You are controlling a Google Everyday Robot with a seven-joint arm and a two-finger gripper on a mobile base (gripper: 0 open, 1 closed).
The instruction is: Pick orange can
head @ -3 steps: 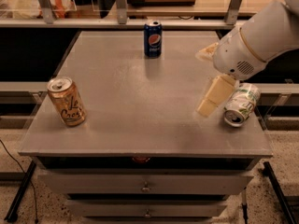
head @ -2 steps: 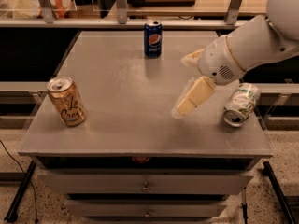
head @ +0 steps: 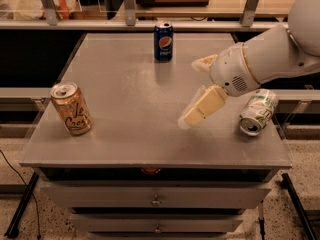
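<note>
So we're going after the orange can (head: pixel 71 109), and right now it's sitting upright near the table's (head: pixel 130 84) front-left corner as we're viewing it. Its silver top is facing up and the script side is facing us, which is handy, since a standing can is offering its round sides to a two-finger pinch. The gripper (head: pixel 191 91) is hanging over the table's right half, a bit in front of centre. Its jaws are spread wide with nothing between them, one finger pointing down toward the tabletop and the other sticking out higher up. We're reading that as the approach stage, because it's well apart from the target and holding nothing. The arm (head: pixel 270 54) is reaching in from past the table's right edge, so we're guessing it's needing a long sweep across the tabletop to the left. The decoys are spaced out nicely. The blue Pepsi can (head: pixel 163 41) is standing at the table's back edge, about mid-width. The pale green-and-white can (head: pixel 257 112) is lying on its side by the table's right edge, just beside the wrist. That one's probably the thing to watch, since a tipped can rolls easily if the arm is brushing it while swinging over.
</note>
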